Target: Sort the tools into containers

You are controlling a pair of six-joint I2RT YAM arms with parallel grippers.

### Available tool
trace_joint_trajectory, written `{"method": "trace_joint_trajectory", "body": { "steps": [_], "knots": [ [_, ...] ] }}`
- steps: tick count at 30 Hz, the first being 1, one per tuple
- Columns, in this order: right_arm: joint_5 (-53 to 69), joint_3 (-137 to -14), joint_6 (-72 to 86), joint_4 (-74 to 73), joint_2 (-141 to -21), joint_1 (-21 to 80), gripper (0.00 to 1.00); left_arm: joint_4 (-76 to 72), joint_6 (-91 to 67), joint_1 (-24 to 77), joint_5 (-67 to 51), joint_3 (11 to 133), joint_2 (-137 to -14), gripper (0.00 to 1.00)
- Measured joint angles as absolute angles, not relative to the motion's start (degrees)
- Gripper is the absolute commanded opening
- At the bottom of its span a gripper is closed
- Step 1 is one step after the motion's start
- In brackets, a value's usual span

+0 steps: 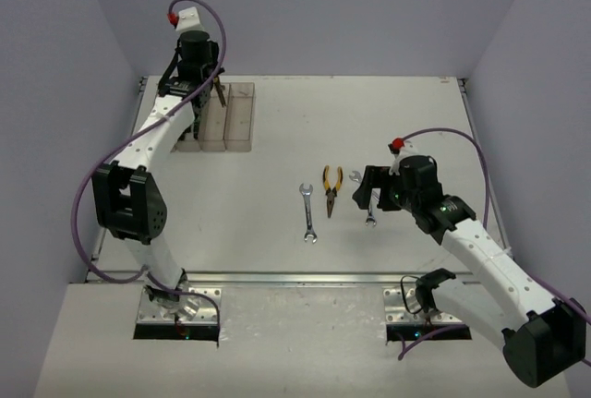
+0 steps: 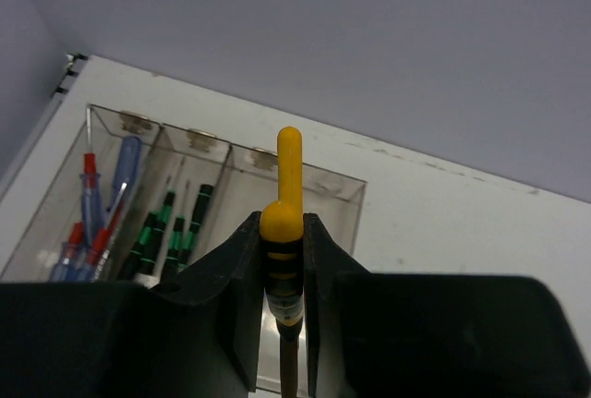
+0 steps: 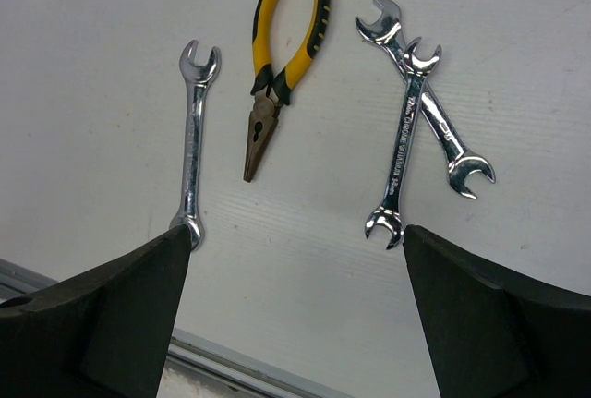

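Observation:
My left gripper [image 1: 211, 79] hovers over the row of translucent containers [image 1: 242, 116] at the far left. It is shut on yellow-handled pliers [image 2: 289, 158], handle pointing away, above the third bin [image 2: 328, 199]. Blue screwdrivers [image 2: 92, 223] lie in the first bin, green-black screwdrivers [image 2: 171, 227] in the second. My right gripper [image 3: 295, 232] is open and empty, just above the table. Ahead of it lie a single silver wrench [image 3: 194, 139], yellow-and-black pliers [image 3: 277, 75] and two crossed wrenches [image 3: 404, 139]. From above, these tools sit mid-table: wrench [image 1: 308, 213], pliers [image 1: 331, 187], crossed wrenches.
A metal rail [image 1: 295, 278] runs along the table's near edge, also low in the right wrist view [image 3: 231, 370]. Purple walls close in the back and both sides. The left arm's cable [image 1: 92, 186] loops out to the left.

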State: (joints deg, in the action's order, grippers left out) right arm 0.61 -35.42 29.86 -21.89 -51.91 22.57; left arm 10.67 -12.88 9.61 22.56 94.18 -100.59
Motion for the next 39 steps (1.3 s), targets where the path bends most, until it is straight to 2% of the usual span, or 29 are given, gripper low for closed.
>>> {"method": "trace_joint_trajectory", "body": {
  "steps": [7,18,20,22,26,28,34,36,39],
  "knots": [
    [3.27,-35.04,29.55,-21.9,-51.46,22.57,0.96,3.95,-1.86,3.46,15.59,93.56,-109.88,0.0],
    [4.97,-34.19,28.94,-21.94,-50.5,22.57,0.96,1.08,3.99,2.26,9.12,94.05,-117.6,0.02],
    [5.15,-34.02,28.87,-21.92,-50.34,22.57,0.96,1.34,4.09,2.26,8.58,94.58,-119.56,0.25],
    [5.19,-33.79,28.84,-21.91,-50.2,22.57,0.96,2.18,3.99,2.26,8.45,95.0,-121.39,0.53],
    [5.19,-33.46,28.68,-21.95,-50.17,22.57,0.97,4.7,2.75,2.26,9.84,97.47,-124.18,0.92],
    [5.19,-33.42,28.67,-21.96,-50.16,22.57,0.97,6.59,1.5,2.26,10.78,99.34,-124.41,0.99],
    [5.4,-32.96,28.69,-21.73,-50.24,22.57,0.99,16.08,-10.06,2.26,10.95,110.43,-121.34,1.0],
    [5.66,-32.67,28.71,-21.38,-50.88,22.57,0.99,18.9,-15.65,2.26,9.35,109.26,-115.22,1.0],
    [6.11,-32.64,28.75,-20.88,-53.47,22.57,0.99,18.79,-23.1,2.26,6.31,98.77,-98.12,1.0]
  ]
}}
